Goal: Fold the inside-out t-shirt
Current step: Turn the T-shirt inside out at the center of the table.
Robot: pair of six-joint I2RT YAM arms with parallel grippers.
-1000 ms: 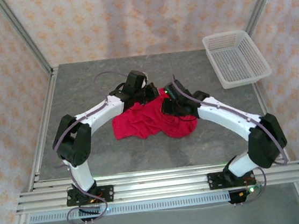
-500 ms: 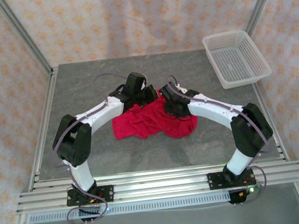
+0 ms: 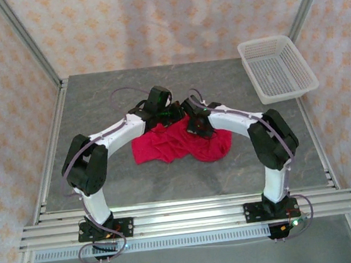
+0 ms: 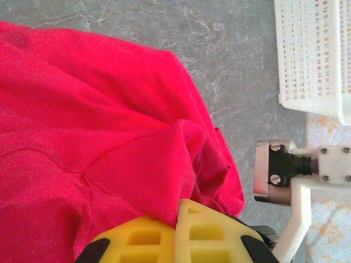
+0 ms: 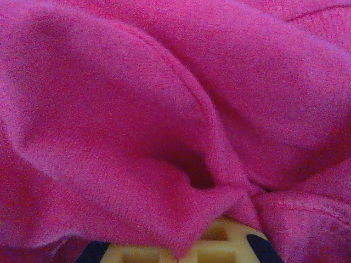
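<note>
- Left arm: it rises from the near-left base with the elbow bent, and the forearm reaches far and right toward the table (image 3: 96,102) centre. The left gripper (image 3: 163,115) sits at the far edge of the t-shirt (image 3: 177,145).
- Left gripper, wrist view: the yellow fingers (image 4: 208,230) are pressed together, with a fold of the red t-shirt (image 4: 82,109) pinched between them.
- Right arm: it rises from the near-right base with the elbow folded sharply, and the forearm reaches left. The right gripper (image 3: 195,126) is down on the shirt's far right part, near the left gripper.
- Right gripper, wrist view: the jaws are closed, and red cloth (image 5: 164,109) is gathered into a pinch at the yellow fingers (image 5: 225,241).
- T-shirt: a crumpled heap at the table centre, between the two forearms.
- Basket (image 3: 277,68): white mesh, at the far right corner, well apart from the shirt, with its mesh floor in plain sight.
</note>
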